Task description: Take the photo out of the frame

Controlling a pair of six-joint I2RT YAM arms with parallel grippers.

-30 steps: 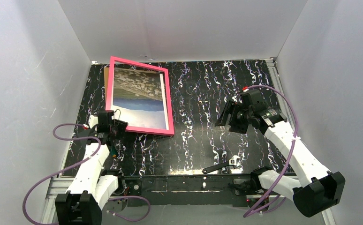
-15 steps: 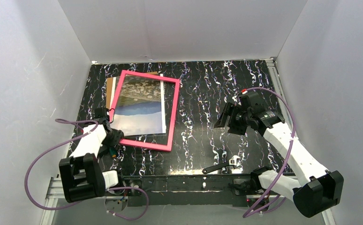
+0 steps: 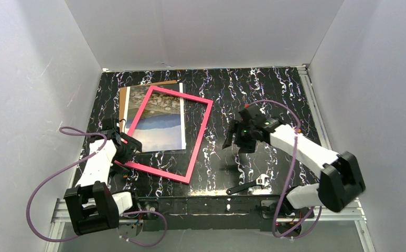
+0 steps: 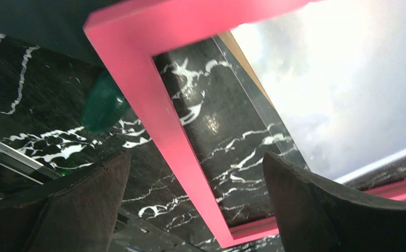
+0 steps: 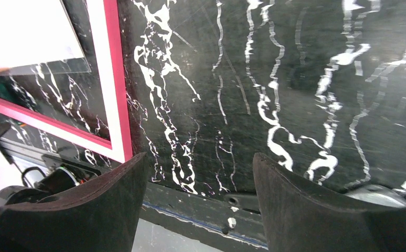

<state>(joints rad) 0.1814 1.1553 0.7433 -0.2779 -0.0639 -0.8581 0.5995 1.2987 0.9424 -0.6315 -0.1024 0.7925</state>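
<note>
The frame (image 3: 200,142), a thin pink-red rectangle, sits skewed over the left half of the table. The photo (image 3: 156,119), blue sky and rocky ground with a white strip, lies flat on the table and shows through the frame's far part. A brown backing board (image 3: 122,100) peeks out beyond the photo. My left gripper (image 3: 125,150) is open at the frame's near left side. In the left wrist view the pink bar (image 4: 174,142) runs between the spread fingers (image 4: 80,210) with gaps on both sides. My right gripper (image 3: 236,140) hangs open right of the frame (image 5: 111,79), holding nothing.
A black hand tool (image 3: 248,186) lies near the front edge, between the arm bases. White walls close in the black marbled table (image 3: 253,94) on three sides. A metal rail (image 3: 206,205) runs along the near edge.
The frame swung down and toward the near right, uncovering part of the photo. My left gripper opened and let go of the frame's edge. My right arm moved left toward the frame.
</note>
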